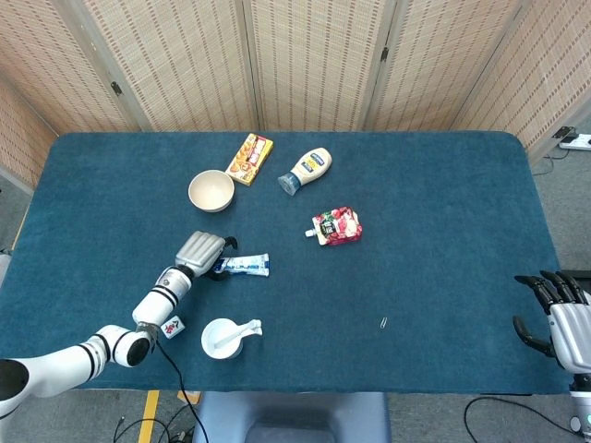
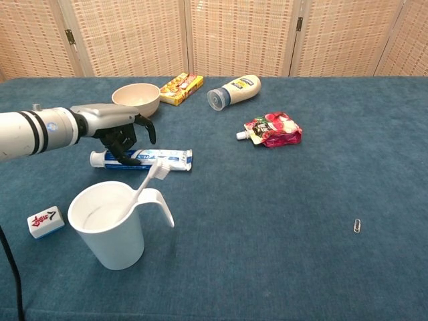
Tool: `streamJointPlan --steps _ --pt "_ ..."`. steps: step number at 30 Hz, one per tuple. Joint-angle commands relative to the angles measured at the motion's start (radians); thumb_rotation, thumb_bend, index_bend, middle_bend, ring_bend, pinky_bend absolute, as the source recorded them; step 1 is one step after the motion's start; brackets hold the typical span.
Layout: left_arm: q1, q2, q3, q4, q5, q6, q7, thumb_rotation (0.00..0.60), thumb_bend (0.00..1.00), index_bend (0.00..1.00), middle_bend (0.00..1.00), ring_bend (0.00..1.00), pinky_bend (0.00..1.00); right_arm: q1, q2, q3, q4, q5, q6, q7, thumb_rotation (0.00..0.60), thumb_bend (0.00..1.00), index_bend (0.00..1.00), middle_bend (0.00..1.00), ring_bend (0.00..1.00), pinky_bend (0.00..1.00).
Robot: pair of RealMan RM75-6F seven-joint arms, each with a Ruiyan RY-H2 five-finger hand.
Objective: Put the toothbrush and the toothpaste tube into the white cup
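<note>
The blue-and-white toothpaste tube point(image 1: 247, 266) point(image 2: 157, 159) lies flat on the blue table, just behind the white cup point(image 1: 222, 338) point(image 2: 107, 227). A white toothbrush point(image 1: 245, 329) point(image 2: 144, 184) stands tilted in the cup, head up over the handle side. My left hand point(image 1: 203, 252) point(image 2: 117, 127) is down over the tube's cap end, fingers curved and spread, tips touching or nearly touching the tube; no closed grasp shows. My right hand point(image 1: 559, 314) hangs off the table's right front corner, fingers loosely apart and holding nothing.
A beige bowl point(image 1: 211, 190) point(image 2: 136, 100), a snack box point(image 1: 250, 158), a mayonnaise bottle point(image 1: 307, 170) and a red pouch point(image 1: 337, 226) lie further back. A mahjong tile point(image 1: 172, 326) point(image 2: 45, 221) sits left of the cup. A paper clip point(image 1: 383, 322) lies right of centre.
</note>
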Motion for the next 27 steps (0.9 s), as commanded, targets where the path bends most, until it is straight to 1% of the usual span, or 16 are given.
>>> streamJointPlan --steps 1,9,16,20,27 --pt "-0.013 -0.012 0.0 -0.006 -0.028 -0.001 0.041 0.6 0.33 0.36 0.85 0.76 0.67 -0.001 0.0 0.0 0.001 0.001 0.002 0.002 0.6 0.28 0.25 0.28 0.14 0.12" --pt "-0.023 -0.003 0.011 -0.072 -0.051 0.007 0.099 0.6 0.33 0.39 0.85 0.76 0.67 -0.009 0.002 -0.001 0.006 0.005 0.008 0.011 0.6 0.28 0.25 0.28 0.14 0.12" --pt "-0.022 0.004 0.031 -0.115 -0.034 0.037 0.139 0.6 0.33 0.4 0.85 0.76 0.67 -0.011 0.0 -0.002 0.01 0.006 0.008 0.013 0.6 0.28 0.25 0.28 0.14 0.12" --pt "-0.019 -0.009 0.035 -0.105 -0.026 0.064 0.154 0.6 0.33 0.42 0.86 0.77 0.67 -0.011 -0.001 -0.002 0.011 0.004 0.008 0.015 0.6 0.28 0.25 0.28 0.14 0.12" --pt "-0.012 -0.047 0.04 -0.055 -0.025 0.075 0.156 0.6 0.33 0.47 0.87 0.78 0.68 -0.018 -0.001 -0.003 0.015 0.005 0.016 0.021 0.6 0.28 0.25 0.28 0.14 0.12"
